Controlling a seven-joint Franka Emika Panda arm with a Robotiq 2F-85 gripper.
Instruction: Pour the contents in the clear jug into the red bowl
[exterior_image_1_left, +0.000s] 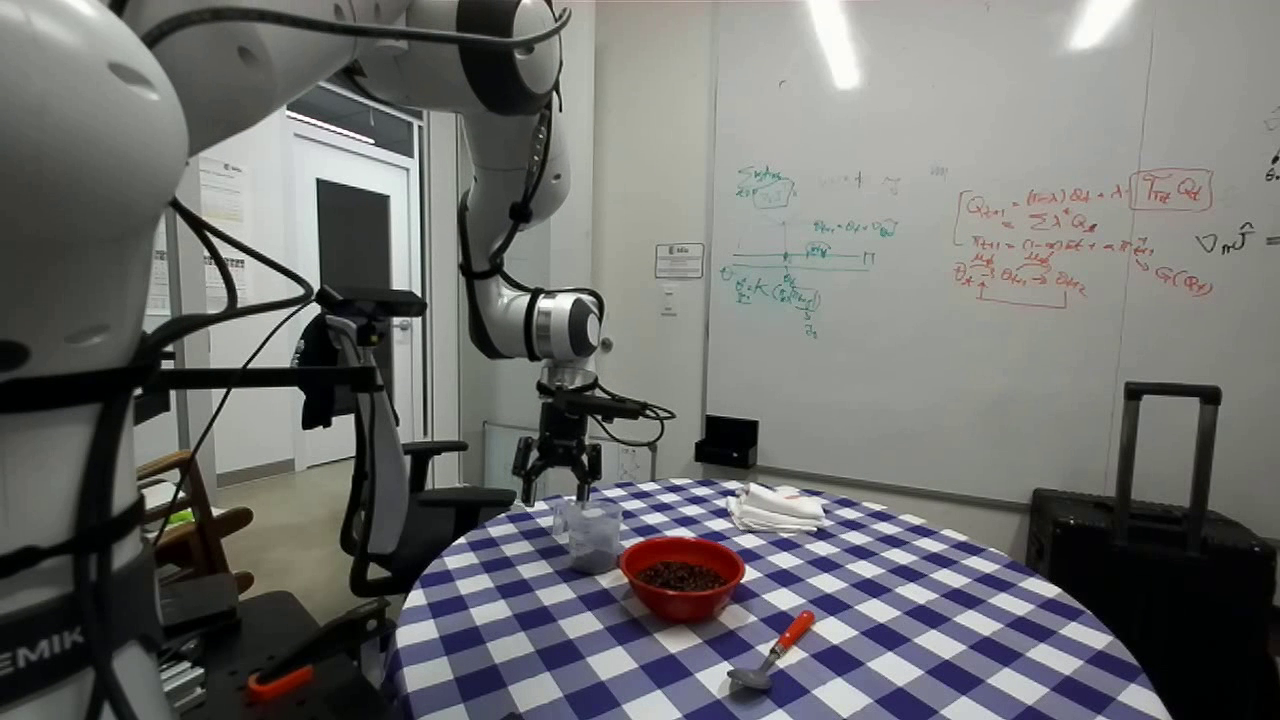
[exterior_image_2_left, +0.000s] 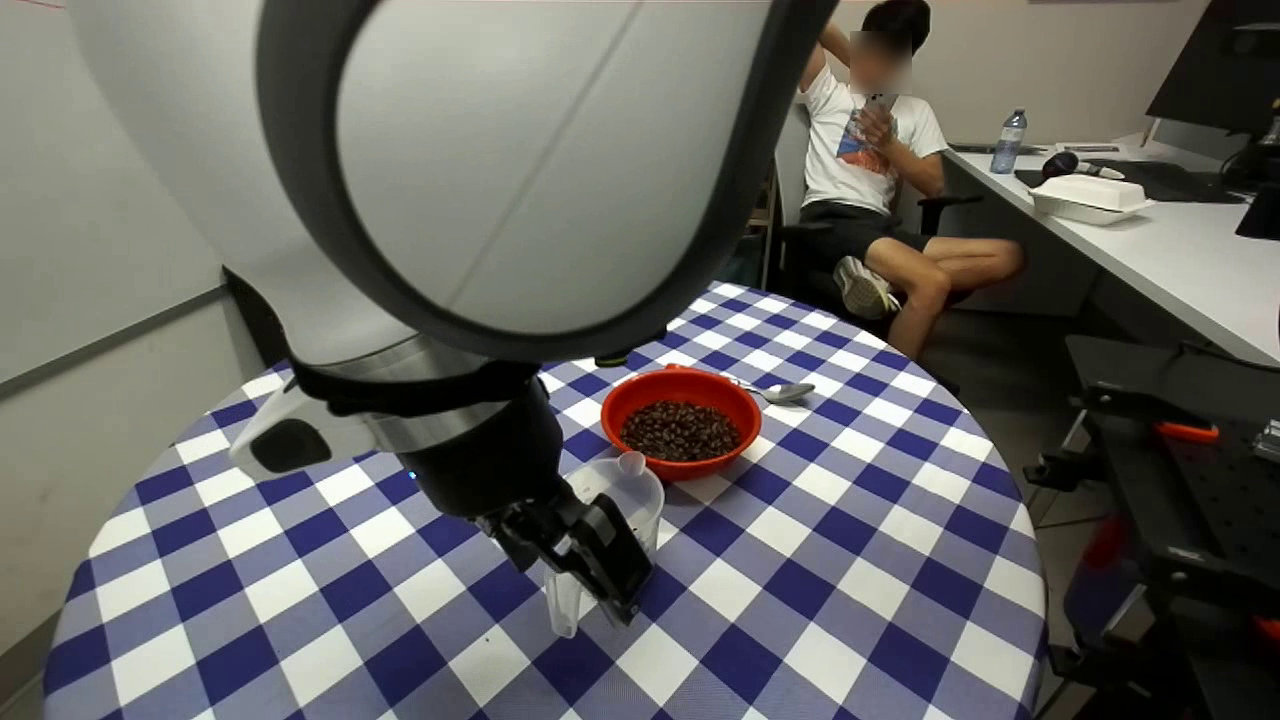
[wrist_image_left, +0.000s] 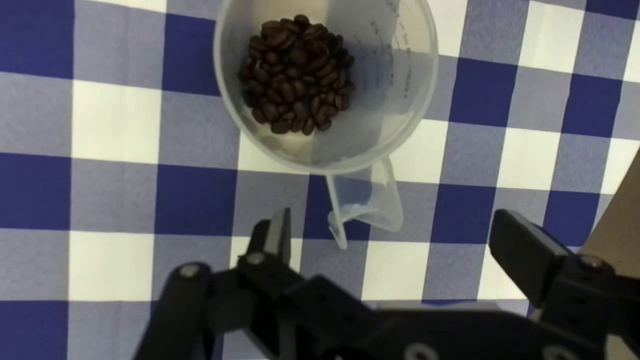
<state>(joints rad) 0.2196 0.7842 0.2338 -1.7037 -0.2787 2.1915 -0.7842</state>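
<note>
The clear jug (exterior_image_1_left: 594, 540) stands upright on the checked table beside the red bowl (exterior_image_1_left: 684, 606), in both exterior views. In the wrist view the jug (wrist_image_left: 390, 120) holds dark brown beans on one side of its bottom. Its handle (wrist_image_left: 372, 200) points toward my gripper (wrist_image_left: 392, 220). My gripper is open and points down, with the handle between its fingers in the wrist view, nearer the left finger, touching neither. In an exterior view the fingertips (exterior_image_1_left: 556, 497) are at about the height of the jug's rim. The red bowl (exterior_image_2_left: 690, 472) holds dark beans; it is out of the wrist view.
A spoon with a red-orange handle (exterior_image_1_left: 795, 632) lies on the table near the bowl. Folded white cloths (exterior_image_1_left: 775, 510) lie at the table's far side. A black suitcase (exterior_image_1_left: 1150, 560) stands beyond the table. A person (exterior_image_2_left: 870, 170) sits behind the table.
</note>
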